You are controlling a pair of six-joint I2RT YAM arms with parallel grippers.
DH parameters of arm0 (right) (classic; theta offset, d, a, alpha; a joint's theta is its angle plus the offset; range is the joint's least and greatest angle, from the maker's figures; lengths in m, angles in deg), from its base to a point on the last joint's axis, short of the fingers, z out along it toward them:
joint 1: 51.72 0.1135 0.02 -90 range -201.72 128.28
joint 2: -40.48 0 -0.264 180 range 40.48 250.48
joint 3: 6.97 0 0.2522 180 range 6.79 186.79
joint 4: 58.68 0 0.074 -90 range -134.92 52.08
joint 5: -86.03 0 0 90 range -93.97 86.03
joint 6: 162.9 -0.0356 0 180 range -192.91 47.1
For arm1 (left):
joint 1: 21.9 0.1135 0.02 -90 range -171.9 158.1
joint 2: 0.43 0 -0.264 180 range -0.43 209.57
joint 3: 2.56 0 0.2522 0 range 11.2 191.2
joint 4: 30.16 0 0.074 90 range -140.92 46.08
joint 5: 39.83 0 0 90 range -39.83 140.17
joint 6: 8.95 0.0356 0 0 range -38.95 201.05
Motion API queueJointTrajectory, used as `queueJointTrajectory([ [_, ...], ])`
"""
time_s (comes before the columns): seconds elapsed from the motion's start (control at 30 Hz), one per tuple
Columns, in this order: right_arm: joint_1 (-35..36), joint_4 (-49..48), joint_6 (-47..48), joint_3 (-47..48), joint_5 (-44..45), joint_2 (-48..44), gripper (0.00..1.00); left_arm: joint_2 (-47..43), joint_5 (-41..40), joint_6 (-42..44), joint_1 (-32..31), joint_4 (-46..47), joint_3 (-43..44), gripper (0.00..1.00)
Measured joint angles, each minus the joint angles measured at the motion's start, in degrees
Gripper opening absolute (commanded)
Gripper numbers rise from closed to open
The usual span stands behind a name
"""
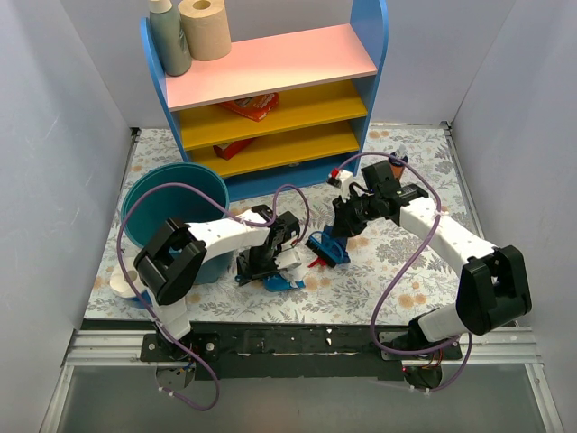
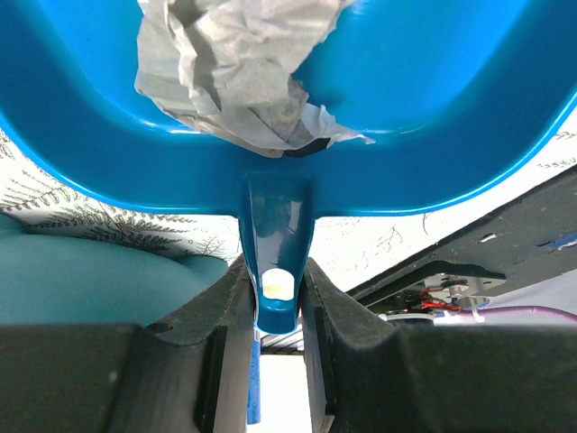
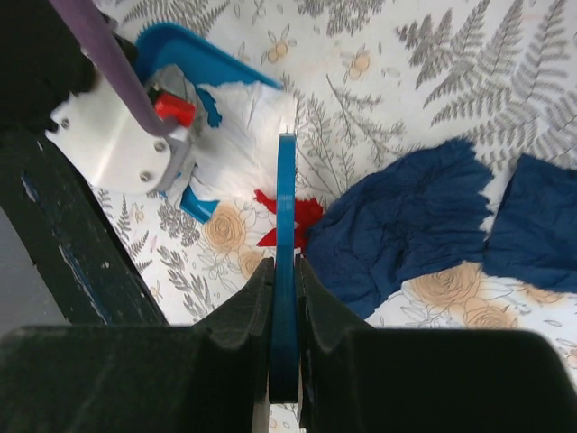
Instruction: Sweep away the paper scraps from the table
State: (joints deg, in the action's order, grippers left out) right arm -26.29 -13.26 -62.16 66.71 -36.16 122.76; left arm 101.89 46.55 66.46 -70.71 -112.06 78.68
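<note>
My left gripper (image 1: 269, 260) (image 2: 275, 271) is shut on the handle of the blue dustpan (image 1: 284, 282) (image 2: 433, 117), which rests low over the table (image 1: 361, 289). A grey-white paper wad (image 2: 234, 72) lies inside the pan. My right gripper (image 1: 346, 224) (image 3: 286, 266) is shut on the blue hand brush (image 1: 325, 248) (image 3: 286, 189), just right of the pan. A red scrap (image 1: 315, 262) (image 3: 305, 216) lies by the brush. Two dark blue scraps (image 3: 406, 225) (image 3: 532, 225) lie beside it on the cloth. White paper (image 3: 243, 135) sits at the pan's mouth (image 3: 189, 50).
A teal bin (image 1: 171, 212) (image 2: 81, 280) stands left of the dustpan. The pink, yellow and blue shelf unit (image 1: 270, 99) stands at the back with a bottle and a paper roll on top. Grey walls close both sides. A black rail (image 1: 297, 338) runs along the front edge.
</note>
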Motion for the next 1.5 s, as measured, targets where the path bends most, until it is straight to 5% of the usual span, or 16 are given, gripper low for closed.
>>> queueJointTrajectory([
  [0.33,0.0,0.0,-2.4,3.0,0.9,-1.1,0.01,1.7,0.0,0.0,0.0,0.8,1.5,0.00],
  [0.97,0.1,-1.0,0.4,-2.7,26.5,-6.0,0.01,4.7,1.6,-0.9,-1.0,0.0,4.6,0.00],
  [1.5,0.0,-3.3,-7.7,-8.2,13.4,-7.3,0.01,14.7,2.6,-1.0,-2.6,-2.0,14.4,0.00],
])
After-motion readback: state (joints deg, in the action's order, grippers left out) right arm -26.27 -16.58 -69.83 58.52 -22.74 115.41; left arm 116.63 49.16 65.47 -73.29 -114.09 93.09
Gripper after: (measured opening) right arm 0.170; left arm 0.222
